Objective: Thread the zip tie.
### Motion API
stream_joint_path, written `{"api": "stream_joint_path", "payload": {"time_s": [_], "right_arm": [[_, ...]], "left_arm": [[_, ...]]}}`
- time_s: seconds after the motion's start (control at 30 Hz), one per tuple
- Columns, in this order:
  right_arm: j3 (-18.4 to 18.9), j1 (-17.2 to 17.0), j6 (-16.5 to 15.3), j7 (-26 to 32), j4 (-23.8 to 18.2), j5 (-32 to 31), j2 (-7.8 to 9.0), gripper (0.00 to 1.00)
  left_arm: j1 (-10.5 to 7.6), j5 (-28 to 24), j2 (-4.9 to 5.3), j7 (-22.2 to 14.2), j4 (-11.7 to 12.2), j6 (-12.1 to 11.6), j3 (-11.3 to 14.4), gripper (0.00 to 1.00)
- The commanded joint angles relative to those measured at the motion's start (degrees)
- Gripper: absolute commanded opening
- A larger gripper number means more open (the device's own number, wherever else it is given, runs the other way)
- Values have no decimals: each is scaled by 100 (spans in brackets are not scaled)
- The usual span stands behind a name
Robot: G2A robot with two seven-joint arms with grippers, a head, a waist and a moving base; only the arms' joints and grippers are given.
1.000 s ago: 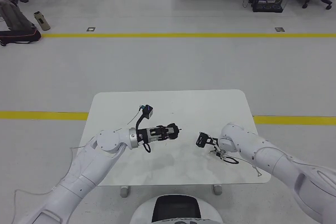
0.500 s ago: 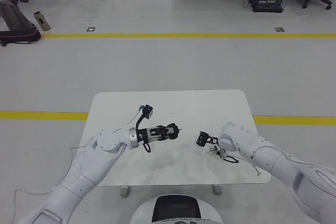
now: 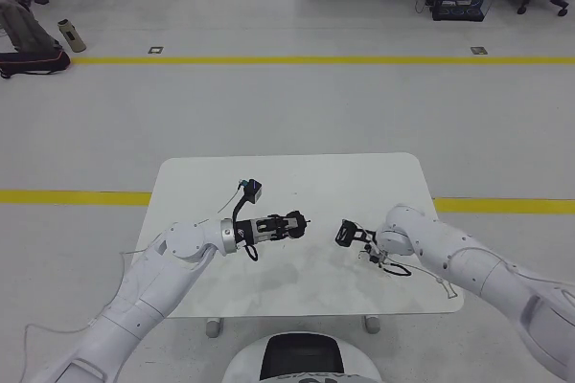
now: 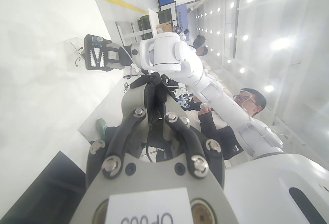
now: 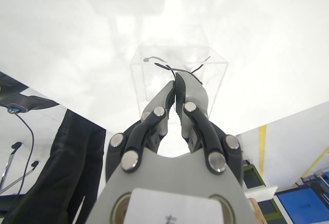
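Pinching the thin, surely springy zip tie [image 5: 167,67] near its end, the right gripper [image 5: 175,81] is clamping tight; left gripper [image 4: 153,82] is sitting closed.

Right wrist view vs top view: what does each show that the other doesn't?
Right wrist adds: right pincer shut on a thin black zip tie, clear box just beyond its tips. Top adds: left pincer facing the right one across a gap, and the white table edge to edge. Shared: the right pincer over the table.
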Motion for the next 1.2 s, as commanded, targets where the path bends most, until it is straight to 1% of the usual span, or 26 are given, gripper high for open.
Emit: {"api": "stream_joint_path", "payload": {"time_s": [0.0,0.2,0.4,0.53,0.63,0.67,0.73,1.1,1.17], "right_arm": [[0,26,0,-1,-80,94,93,0],[0,123,0,-129,-267,359,339,0],[0,245,0,-359,-465,686,639,0],[0,309,0,-574,-558,953,886,0],[13,351,0,-911,-620,1246,1117,0],[22,356,0,-1085,-659,1380,1217,0],[28,361,0,-1307,-744,1524,1340,0],[28,361,0,-1307,-744,1524,1340,0],[91,290,0,-1458,-721,1596,1332,0]], "left_arm": [[0,0,0,0,0,0,0,0],[0,0,0,0,0,0,0,0],[0,0,0,0,0,0,0,0],[0,0,0,0,0,0,0,0],[0,0,0,0,0,0,0,0],[0,0,0,0,0,0,0,0],[0,0,0,0,0,0,0,0],[0,0,0,0,0,0,0,0],[0,0,0,0,0,0,0,0]]}}
